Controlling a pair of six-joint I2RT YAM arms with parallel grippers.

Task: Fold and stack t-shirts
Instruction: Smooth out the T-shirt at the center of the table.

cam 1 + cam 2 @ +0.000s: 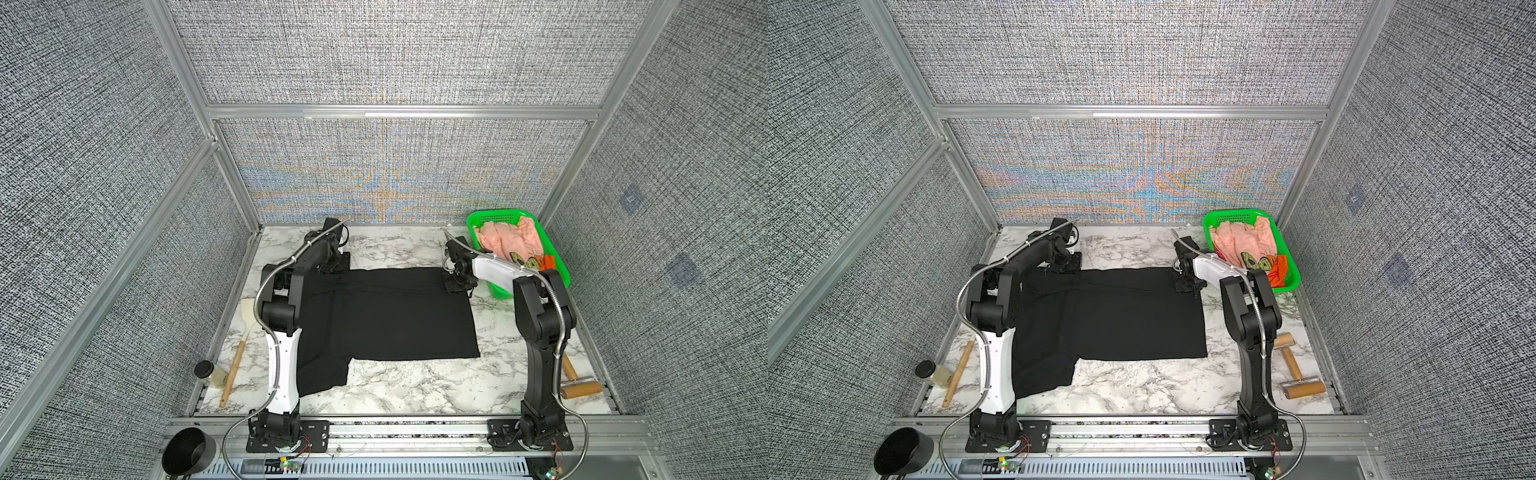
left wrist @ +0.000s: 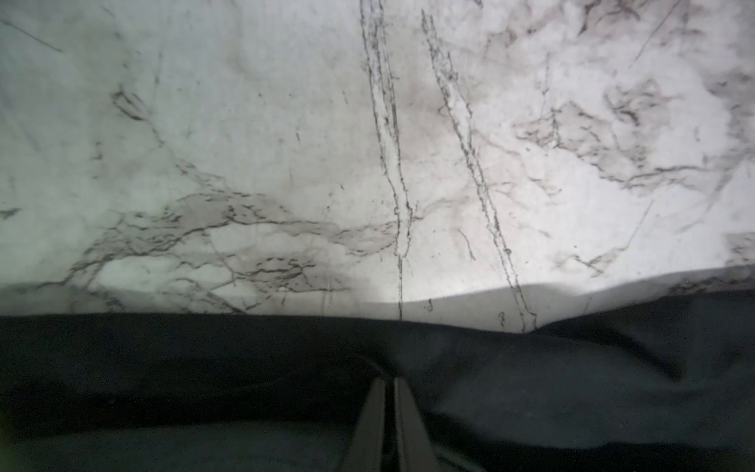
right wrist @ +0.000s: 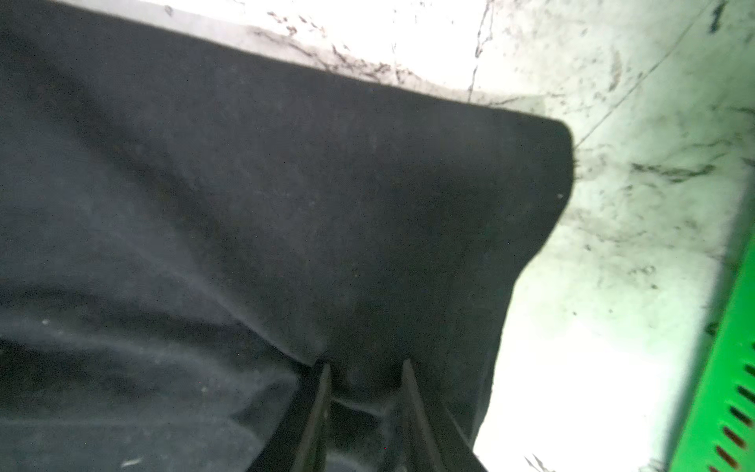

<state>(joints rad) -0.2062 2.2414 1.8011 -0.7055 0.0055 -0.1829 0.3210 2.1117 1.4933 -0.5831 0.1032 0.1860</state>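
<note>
Table (image 1: 415,386): near edge strip bare marble, widest open lane. Far edge middle also bare, between left gripper (image 2: 390,382) and right gripper (image 3: 365,364), both low on far edge of black t-shirt (image 1: 390,316). Shirt lies flat over centre. Far right corner blocked: green basket (image 1: 494,217), heaped with cloth. Left edge: spatula (image 1: 237,357), jar (image 1: 210,374). Right edge toward near corner: one double-ended wooden roller. Left arm (image 1: 286,361) leans over shirt's left part; right arm (image 1: 540,332) rises along right edge.

Left arm (image 1: 286,307) and right arm (image 1: 540,316) are being held stretched forward
Left gripper (image 2: 390,382) is being pressed shut, right gripper (image 3: 365,367) with jaws slightly apart
</note>
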